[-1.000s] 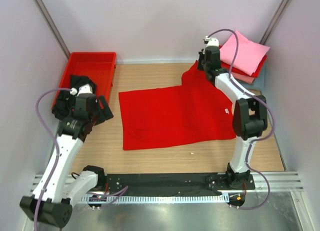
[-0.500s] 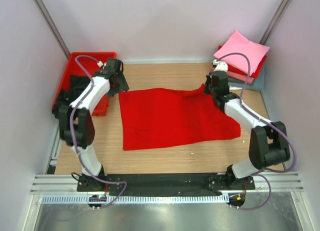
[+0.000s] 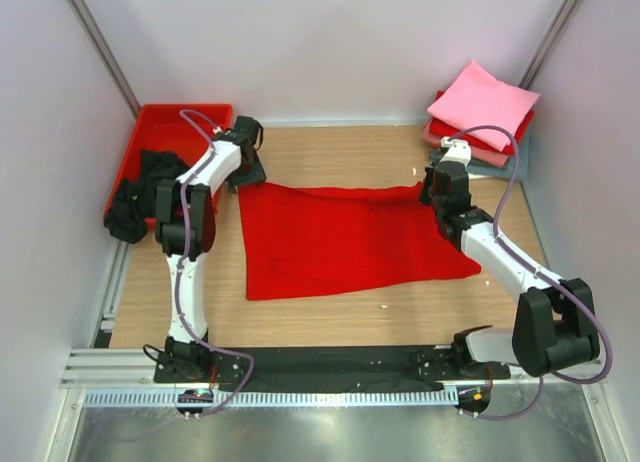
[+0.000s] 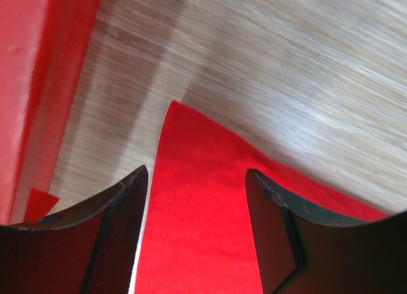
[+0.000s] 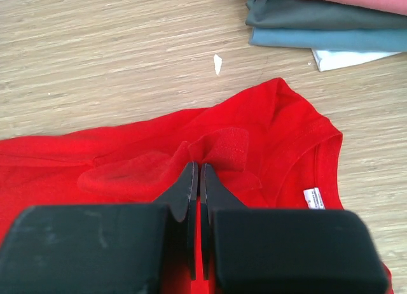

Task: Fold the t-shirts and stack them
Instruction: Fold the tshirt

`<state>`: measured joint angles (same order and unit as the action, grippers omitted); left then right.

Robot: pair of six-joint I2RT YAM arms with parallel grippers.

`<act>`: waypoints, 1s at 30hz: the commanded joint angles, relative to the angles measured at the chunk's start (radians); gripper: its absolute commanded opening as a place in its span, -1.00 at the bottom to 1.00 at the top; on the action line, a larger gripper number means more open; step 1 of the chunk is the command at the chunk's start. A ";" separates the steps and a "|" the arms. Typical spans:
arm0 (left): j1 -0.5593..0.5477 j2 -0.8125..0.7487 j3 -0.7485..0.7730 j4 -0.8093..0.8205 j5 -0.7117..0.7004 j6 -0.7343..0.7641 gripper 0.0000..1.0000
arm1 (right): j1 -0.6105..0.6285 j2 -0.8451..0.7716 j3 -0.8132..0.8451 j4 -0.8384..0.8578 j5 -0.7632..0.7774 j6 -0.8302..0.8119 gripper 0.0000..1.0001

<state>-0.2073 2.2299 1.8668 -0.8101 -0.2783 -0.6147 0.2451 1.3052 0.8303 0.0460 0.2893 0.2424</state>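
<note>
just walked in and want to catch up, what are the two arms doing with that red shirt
A red t-shirt lies spread on the table. The right arm has its jaws shut on a pinch of cloth near the collar. The left arm has its jaws open over the shirt's far left corner, not gripping it. Folded shirts sit stacked at the far right; a black shirt lies in the red tray.

White arm links [image 3: 505,262] with black joints [image 3: 548,332], looping purple cables [image 3: 514,162], and matte black pincer fingers [image 4: 114,224].
</note>
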 commanded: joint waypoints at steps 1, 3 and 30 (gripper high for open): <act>-0.001 0.028 0.052 -0.009 -0.042 -0.020 0.27 | 0.003 -0.033 0.001 0.040 0.019 0.018 -0.97; 0.000 0.042 0.060 -0.006 -0.045 -0.022 0.26 | 0.003 -0.044 -0.008 0.038 0.016 0.018 -0.97; 0.000 -0.122 -0.110 0.127 -0.144 -0.145 0.64 | -0.006 -0.047 -0.025 -0.034 0.111 0.064 -0.97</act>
<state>-0.2073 2.1033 1.7405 -0.7101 -0.3965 -0.7341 0.2447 1.2640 0.8036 -0.0250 0.3725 0.2897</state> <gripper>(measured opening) 0.817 0.036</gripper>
